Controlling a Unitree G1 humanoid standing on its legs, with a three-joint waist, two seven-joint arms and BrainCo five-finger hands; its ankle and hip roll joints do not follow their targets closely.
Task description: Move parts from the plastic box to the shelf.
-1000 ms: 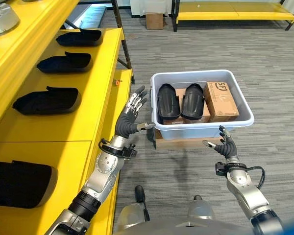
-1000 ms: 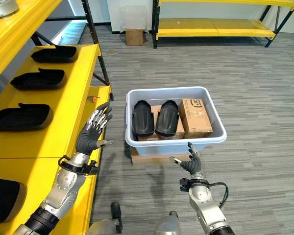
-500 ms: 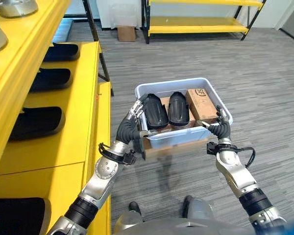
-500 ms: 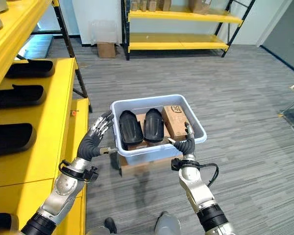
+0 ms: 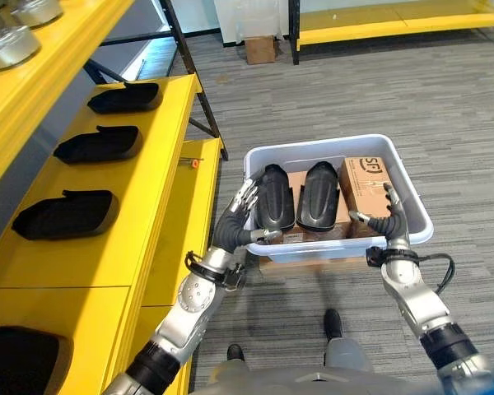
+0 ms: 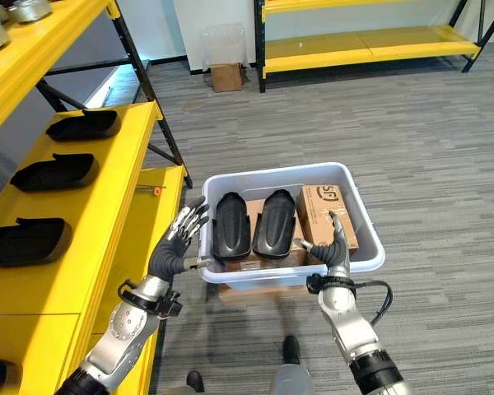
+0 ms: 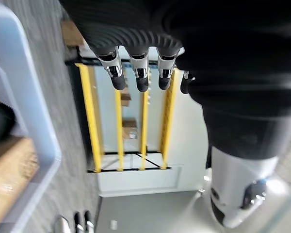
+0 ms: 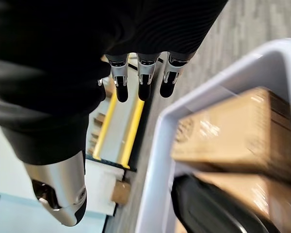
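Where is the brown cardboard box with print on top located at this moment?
In the eye views, the cardboard box lies in the right end of the plastic box, beside the two black parts, just beyond the right hand.

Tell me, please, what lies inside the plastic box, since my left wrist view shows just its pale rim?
Observer: Two black parts lie side by side in the plastic box, on cardboard.
Operator: Is anything else in there?
Observer: A cardboard carton sits on the right of them.
Operator: Where is the right hand?
Observer: The right hand is open at the box's near right rim, holding nothing.
Operator: And the shelf?
Observer: The yellow shelf on the left holds a row of black parts.
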